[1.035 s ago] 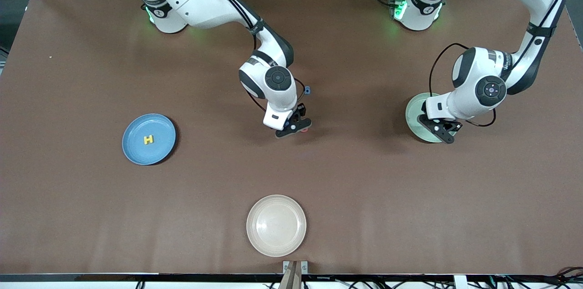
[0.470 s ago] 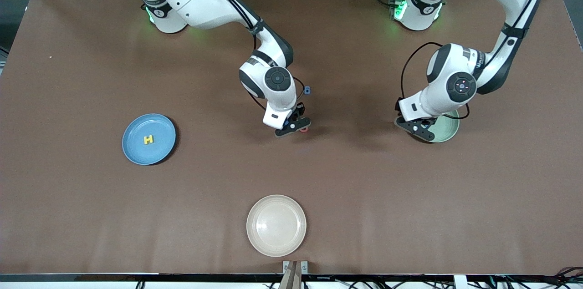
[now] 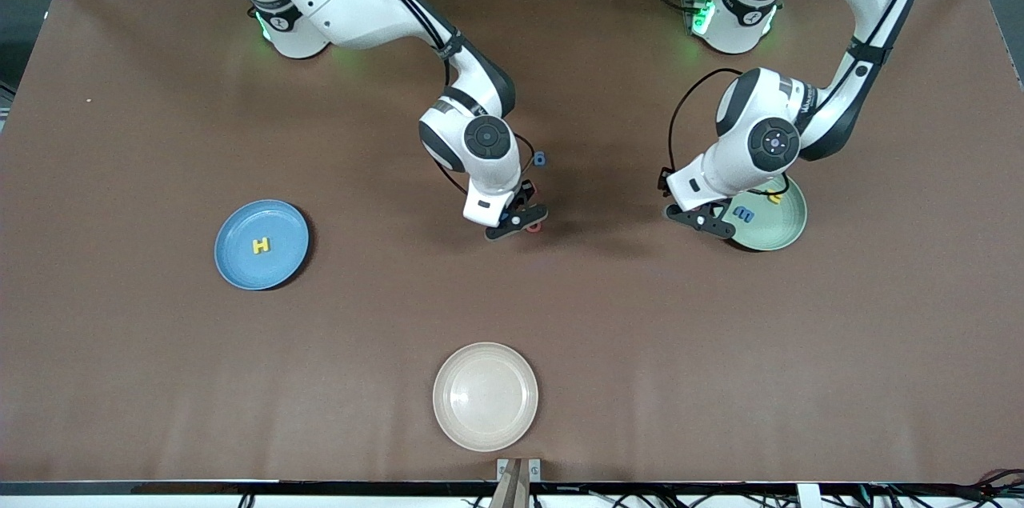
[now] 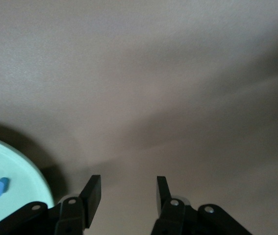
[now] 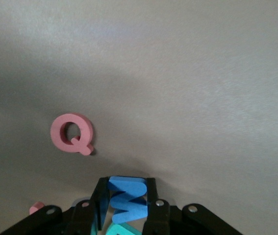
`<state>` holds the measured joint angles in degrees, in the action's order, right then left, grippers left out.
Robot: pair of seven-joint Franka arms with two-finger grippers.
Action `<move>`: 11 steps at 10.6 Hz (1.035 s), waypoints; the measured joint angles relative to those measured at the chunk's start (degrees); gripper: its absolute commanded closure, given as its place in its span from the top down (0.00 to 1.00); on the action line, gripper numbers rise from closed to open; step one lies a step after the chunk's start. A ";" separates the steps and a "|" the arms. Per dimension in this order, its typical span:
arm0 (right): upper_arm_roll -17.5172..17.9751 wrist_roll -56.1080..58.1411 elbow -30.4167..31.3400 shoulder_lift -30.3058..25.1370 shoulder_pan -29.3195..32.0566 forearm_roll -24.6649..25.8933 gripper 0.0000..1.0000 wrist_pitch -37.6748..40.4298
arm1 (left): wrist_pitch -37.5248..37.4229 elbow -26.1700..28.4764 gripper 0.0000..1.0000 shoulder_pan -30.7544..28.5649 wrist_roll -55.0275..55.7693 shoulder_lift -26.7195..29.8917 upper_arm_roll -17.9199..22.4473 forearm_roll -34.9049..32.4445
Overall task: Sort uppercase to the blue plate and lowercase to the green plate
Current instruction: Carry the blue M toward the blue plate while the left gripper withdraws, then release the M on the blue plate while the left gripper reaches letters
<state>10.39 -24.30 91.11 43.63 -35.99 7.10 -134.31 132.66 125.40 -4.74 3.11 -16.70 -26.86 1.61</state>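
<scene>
**Right gripper pinched on the blue M; left gripper empty beside the green plate**

You are dealing with tiny foam letters: light, soft and a little squashy, so a gentle squeeze across the flat faces or straight strokes is enough.

Your right gripper [image 5: 125,201] sits low at the table's middle with its fingers closed on the blue M [image 5: 128,198], pinching its outer strokes. A teal piece [image 5: 121,229], probably the R, shows just under it, though you see only an edge. The red Q [image 5: 72,133] lies flat on the table close by, untouched; take it across the ring.

Your left gripper [image 4: 128,193] hovers just beside the green plate [image 3: 780,224], fingers apart, holding nothing. The blue m [image 3: 744,214] lies in that plate. The yellow H [image 3: 261,246] rests in the blue plate [image 3: 240,268], toward the right arm's end.
</scene>
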 measured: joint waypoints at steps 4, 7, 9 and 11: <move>1.27 11.17 0.54 -11.93 9.19 -7.34 0.00 16.50 | -0.03 -0.52 0.53 0.07 3.67 0.08 -0.05 2.45; 1.05 18.08 4.27 -20.80 21.28 -8.07 0.00 28.17 | -0.08 -0.93 0.54 4.36 15.68 1.40 -1.32 4.48; -0.34 23.74 7.47 -21.97 28.98 -8.07 0.00 28.33 | -0.08 -0.99 0.54 11.66 26.49 2.47 -1.48 4.51; -4.11 28.40 10.35 -22.16 33.73 -8.08 0.00 27.87 | 0.15 -1.00 0.54 18.80 34.85 2.97 -0.93 4.52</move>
<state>6.28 4.10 101.46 21.47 -2.26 -0.98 -106.44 132.82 124.40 14.07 37.97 -13.73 -27.79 6.13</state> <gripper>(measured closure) 0.652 0.463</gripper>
